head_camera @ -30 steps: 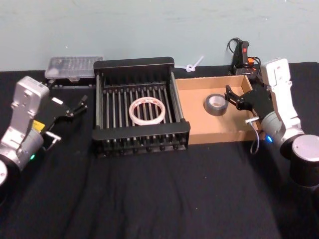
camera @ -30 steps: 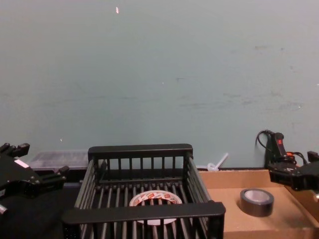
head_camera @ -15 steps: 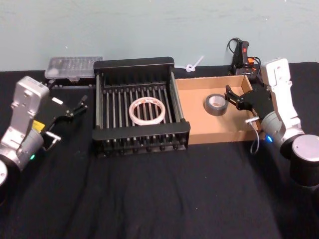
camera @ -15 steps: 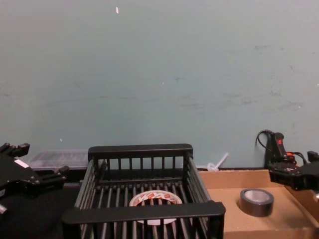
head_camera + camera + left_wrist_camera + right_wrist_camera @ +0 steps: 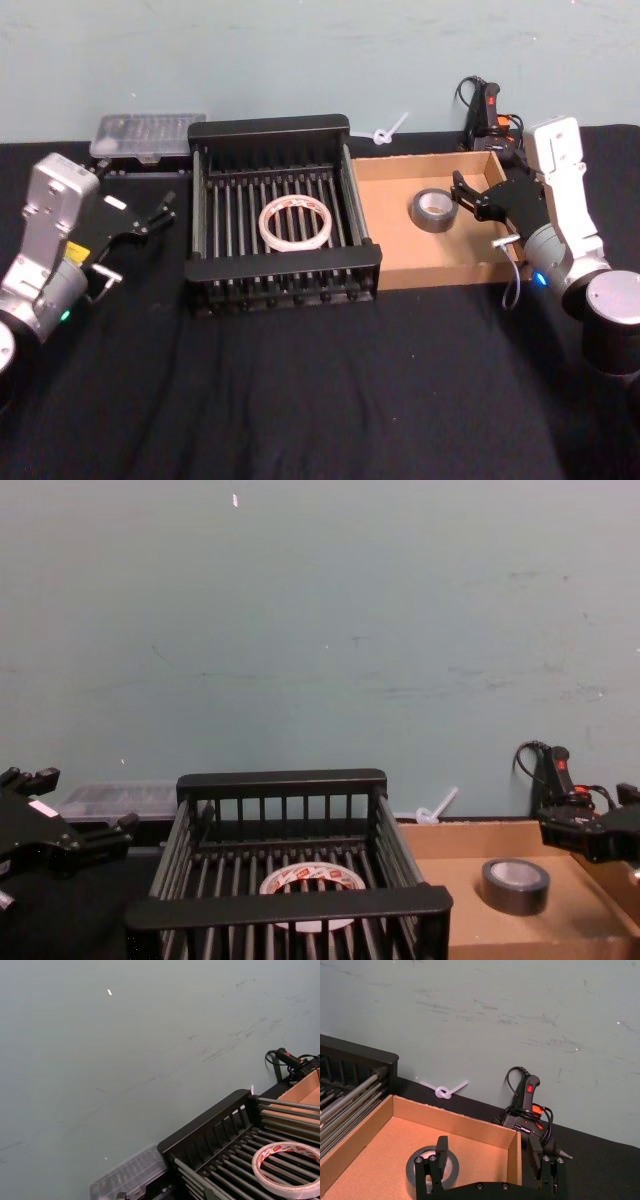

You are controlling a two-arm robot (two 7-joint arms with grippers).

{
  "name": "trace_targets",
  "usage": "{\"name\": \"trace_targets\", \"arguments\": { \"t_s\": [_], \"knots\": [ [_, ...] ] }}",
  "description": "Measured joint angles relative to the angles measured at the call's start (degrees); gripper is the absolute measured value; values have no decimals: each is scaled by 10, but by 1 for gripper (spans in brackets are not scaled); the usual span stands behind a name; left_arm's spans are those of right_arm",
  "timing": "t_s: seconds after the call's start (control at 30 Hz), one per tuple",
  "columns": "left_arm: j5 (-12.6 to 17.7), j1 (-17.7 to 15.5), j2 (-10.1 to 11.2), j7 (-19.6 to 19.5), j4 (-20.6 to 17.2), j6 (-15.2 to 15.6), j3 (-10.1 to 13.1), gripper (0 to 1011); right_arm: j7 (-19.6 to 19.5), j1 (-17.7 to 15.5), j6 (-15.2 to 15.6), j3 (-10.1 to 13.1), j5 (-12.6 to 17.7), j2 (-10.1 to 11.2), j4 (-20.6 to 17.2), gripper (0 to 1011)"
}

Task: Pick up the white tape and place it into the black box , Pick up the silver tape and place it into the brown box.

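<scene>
The white tape (image 5: 295,222) (image 5: 287,1162) lies flat on the barred bottom of the black box (image 5: 270,127) (image 5: 282,780). The silver tape (image 5: 432,208) (image 5: 431,1175) (image 5: 515,884) rests flat inside the brown box (image 5: 440,275) (image 5: 451,1122), near its middle. My right gripper (image 5: 487,176) (image 5: 487,1149) hangs open just right of the silver tape, one finger over the box floor and the other outside its right wall. My left gripper (image 5: 136,190) (image 5: 78,802) stands open and empty above the cloth, left of the black box.
A clear plastic case (image 5: 148,135) sits at the back left beside the crate. A black glue gun (image 5: 485,110) with its cable lies behind the brown box, and a white plastic tie (image 5: 390,128) near the wall. Black cloth covers the table's front.
</scene>
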Motion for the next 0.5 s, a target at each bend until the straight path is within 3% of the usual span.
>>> {"name": "trace_targets", "arguments": {
  "t_s": [0.5],
  "knots": [
    [0, 0, 0, 0, 0, 0, 0, 1001, 0, 0, 0, 0, 0, 0, 0, 1002]
  ]
}}
